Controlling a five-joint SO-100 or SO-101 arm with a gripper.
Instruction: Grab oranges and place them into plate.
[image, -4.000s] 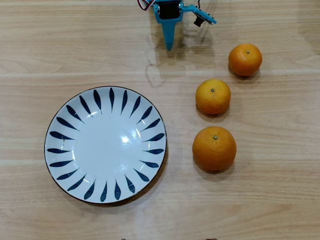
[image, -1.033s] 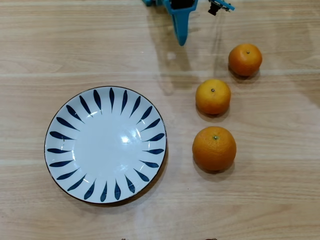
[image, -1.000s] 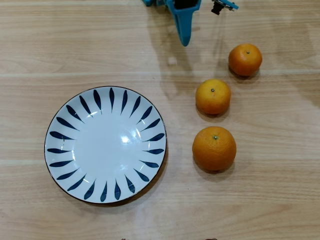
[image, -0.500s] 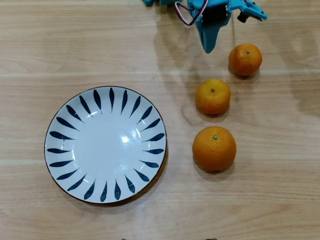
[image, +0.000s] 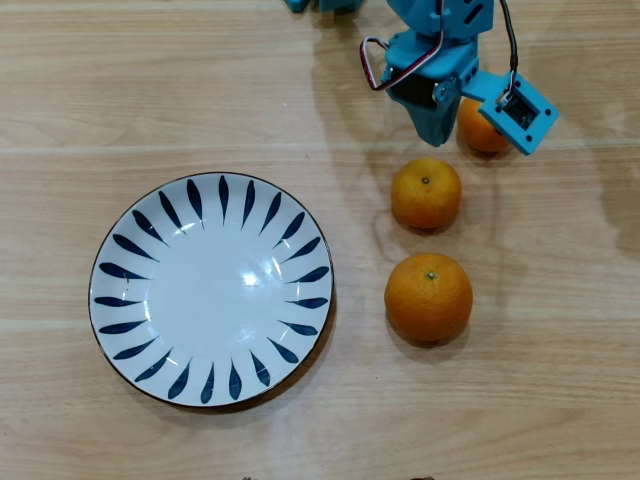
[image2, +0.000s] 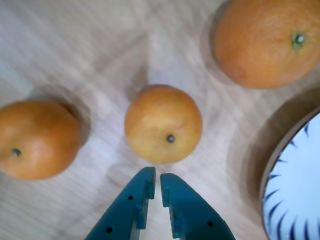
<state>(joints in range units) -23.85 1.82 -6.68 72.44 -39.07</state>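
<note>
We have swung the end effector (image2: 155, 186) right, over the oranges (image: 426, 193); its fingers are nearly closed and empty. All three oranges sit on the counter (image: 150, 90), right of the plate (image: 120, 245).

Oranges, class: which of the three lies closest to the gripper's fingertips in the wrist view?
The middle orange, straight ahead of the nearly closed gripper. The orange on the left and the larger orange at the top right lie off to the sides.
</note>
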